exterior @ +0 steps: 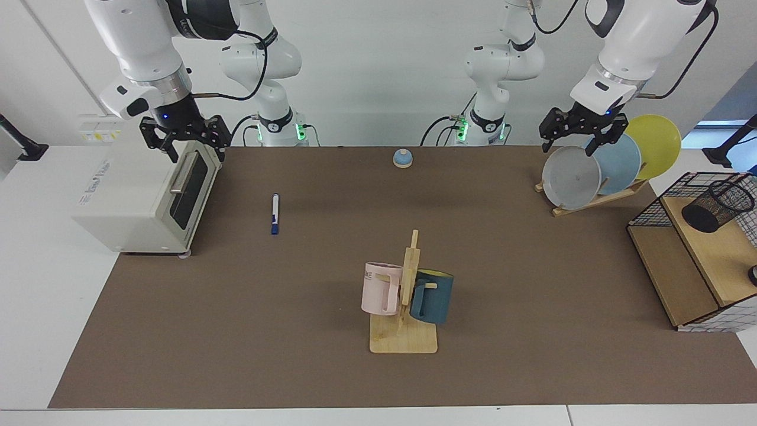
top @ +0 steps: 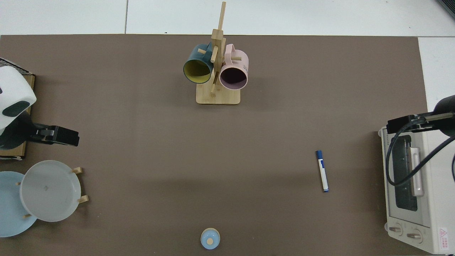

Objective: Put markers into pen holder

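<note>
the marker (exterior: 275,213) lies flat on the brown mat (exterior: 295,331), just beside the toaster oven (exterior: 148,198) and well apart from the pen holder (exterior: 717,205), which sits upright on the wire rack (exterior: 692,260). its long axis runs toward the robots, and which end carries the cap i cannot tell. the right gripper (exterior: 184,137) hangs spread over the oven; the left gripper (exterior: 582,131) hangs spread above the plates (exterior: 597,168). likely risks: the round barrel rolling during a pinch, or the holder missing the drop.
</note>
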### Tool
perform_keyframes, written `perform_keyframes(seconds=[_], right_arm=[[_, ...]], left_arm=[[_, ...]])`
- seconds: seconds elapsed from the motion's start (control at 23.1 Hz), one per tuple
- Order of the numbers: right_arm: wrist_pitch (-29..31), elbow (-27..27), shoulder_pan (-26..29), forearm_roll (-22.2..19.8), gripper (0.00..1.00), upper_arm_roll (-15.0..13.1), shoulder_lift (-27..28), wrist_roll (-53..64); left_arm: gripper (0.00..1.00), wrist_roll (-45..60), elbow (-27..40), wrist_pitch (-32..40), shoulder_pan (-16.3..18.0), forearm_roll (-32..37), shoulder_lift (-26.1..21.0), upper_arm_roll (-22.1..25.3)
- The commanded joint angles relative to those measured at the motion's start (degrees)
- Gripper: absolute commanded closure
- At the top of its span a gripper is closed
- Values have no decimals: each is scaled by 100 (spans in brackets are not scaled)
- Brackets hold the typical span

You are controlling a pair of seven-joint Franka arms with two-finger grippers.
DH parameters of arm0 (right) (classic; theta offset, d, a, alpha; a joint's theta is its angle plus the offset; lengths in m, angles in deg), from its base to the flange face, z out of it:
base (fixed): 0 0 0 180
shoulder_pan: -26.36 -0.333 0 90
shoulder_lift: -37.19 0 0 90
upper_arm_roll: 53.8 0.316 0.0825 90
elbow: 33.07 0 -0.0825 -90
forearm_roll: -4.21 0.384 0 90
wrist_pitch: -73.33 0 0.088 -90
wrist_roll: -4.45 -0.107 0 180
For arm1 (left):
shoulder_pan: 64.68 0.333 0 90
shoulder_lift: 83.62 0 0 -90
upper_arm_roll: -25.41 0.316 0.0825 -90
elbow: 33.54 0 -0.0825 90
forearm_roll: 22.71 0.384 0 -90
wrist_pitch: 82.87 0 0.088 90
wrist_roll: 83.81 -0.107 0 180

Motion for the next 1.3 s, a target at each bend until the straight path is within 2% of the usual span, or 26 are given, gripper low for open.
perform_keyframes(seconds=[0.0, 0.22, 0.91, 1.25], right_arm=[[-13, -124, 26, 47, 0, 58, -133, 110], [-57, -106, 25, 38, 0, 49, -133, 118], [58, -352, -1, 47, 0, 67, -221, 93], [427, -606, -159, 38, 0, 67, -195, 13]], left_arm=[[0, -65, -28, -27, 49, 97, 108, 8], [0, -21, -19, -169, -135, 167, 108, -150], [0, 14, -28, 350, -48, 255, 230, -27], [0, 32, 103, 411, -4, 203, 319, 43]])
